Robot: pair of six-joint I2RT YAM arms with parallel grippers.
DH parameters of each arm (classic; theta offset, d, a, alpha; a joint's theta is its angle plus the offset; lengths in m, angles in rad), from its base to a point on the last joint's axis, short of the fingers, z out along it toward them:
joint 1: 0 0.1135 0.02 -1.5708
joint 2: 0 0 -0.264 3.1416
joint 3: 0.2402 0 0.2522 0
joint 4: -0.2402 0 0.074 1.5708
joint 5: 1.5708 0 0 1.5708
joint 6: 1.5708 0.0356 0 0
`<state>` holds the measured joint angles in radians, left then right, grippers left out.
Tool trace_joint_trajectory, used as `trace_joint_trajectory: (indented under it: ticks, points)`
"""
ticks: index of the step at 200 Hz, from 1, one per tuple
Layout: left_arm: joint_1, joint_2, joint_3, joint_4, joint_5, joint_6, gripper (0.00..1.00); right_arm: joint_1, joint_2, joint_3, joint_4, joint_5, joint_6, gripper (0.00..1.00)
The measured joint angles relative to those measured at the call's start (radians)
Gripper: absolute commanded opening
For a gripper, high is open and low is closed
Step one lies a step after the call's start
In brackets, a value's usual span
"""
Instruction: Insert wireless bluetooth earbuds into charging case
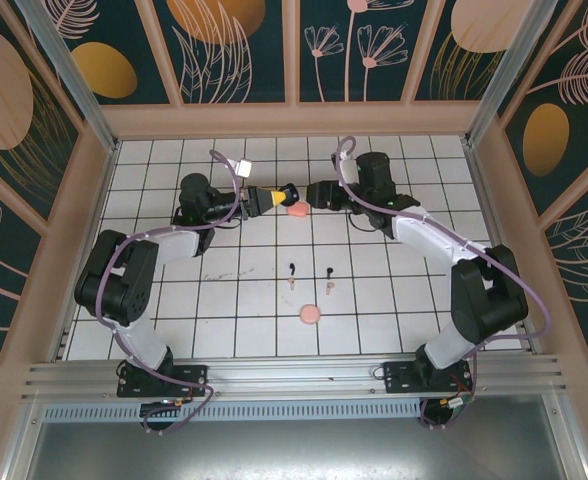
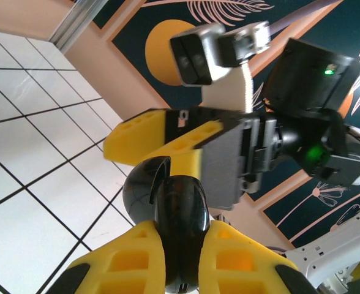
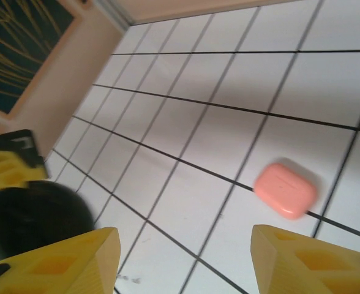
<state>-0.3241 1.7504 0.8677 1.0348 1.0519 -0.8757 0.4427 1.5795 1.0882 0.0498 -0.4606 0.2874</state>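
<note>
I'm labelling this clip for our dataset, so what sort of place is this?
Probably a lab robot test cell: a white tiled table boxed in by floral wall panels, with a left arm and right arm bolted to an aluminium rail.

Black case (image 2: 180, 226) aloft; pink case (image 3: 285, 190) and loose earbuds (image 1: 292, 268) on tiles (image 1: 224, 295), apart.

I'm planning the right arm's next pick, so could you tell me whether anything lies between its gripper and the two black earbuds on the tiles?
Nothing visible blocks it. Bare tiles separate the open right gripper from the black earbuds. The pink case lies close beside the gripper, just off that path.
</note>
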Motion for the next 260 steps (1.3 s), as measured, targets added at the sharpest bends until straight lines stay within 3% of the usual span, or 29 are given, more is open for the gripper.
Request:
trace_joint_trajectory:
  ticks: [80, 260]
  points:
    - [-0.006, -0.005, 0.0, 0.009, 0.007, 0.005, 0.0, -0.003, -0.113, -0.08, 0.088, -0.125, 0.079, 0.54]
    - [-0.027, -0.005, 0.011, 0.01, 0.007, 0.004, 0.0, 0.024, -0.019, -0.037, 0.138, -0.163, 0.138, 0.37]
